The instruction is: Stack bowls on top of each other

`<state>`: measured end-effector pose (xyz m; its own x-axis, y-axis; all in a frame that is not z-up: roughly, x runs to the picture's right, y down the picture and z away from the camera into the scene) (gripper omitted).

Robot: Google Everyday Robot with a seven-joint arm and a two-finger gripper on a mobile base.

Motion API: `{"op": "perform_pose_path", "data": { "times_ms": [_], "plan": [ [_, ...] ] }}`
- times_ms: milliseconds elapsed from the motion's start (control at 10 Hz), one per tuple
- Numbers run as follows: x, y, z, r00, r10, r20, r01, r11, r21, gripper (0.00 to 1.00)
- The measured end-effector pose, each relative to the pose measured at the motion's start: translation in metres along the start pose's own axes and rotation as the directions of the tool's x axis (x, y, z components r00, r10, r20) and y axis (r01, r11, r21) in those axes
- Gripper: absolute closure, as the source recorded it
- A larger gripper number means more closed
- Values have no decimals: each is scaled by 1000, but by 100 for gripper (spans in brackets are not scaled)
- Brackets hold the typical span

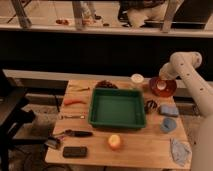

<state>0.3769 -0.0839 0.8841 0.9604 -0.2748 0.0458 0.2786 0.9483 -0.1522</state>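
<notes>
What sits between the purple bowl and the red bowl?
A white cup, in the camera view; the end effector is at the red bowl.

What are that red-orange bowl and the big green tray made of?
Red-orange bowl: probably plastic, glossy; light glints off its smooth, evenly coloured wall. Green tray: likely plastic too, duller, one flat colour with rounded corners. The claw, shut, seems to grip the bowl's rim.

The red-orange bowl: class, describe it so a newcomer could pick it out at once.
Start at the green tray, then look past its back right corner. The red-orange bowl is there, with the tool at its back rim. Unlike the small white cup beside it, it is wide and red-orange.
</notes>
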Motion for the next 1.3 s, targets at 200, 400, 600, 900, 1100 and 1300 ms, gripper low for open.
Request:
{"op": "perform_pose_path", "data": {
  "times_ms": [200, 400, 600, 900, 1100, 1300],
  "plan": [
    [-1, -5, 1, 1000, -12, -6, 12, 1000, 13, 100],
    [-3, -13, 1, 1000, -25, -12, 25, 999, 25, 100],
    [-4, -21, 0, 999, -35, -20, 36, 999, 37, 100],
    [-9, -30, 2, 998, -50, -31, 52, 998, 44, 100],
    [-11, -34, 5, 998, -52, -35, 54, 997, 46, 100],
    [-9, -35, 6, 998, -52, -40, 54, 997, 49, 100]
  ]
}}
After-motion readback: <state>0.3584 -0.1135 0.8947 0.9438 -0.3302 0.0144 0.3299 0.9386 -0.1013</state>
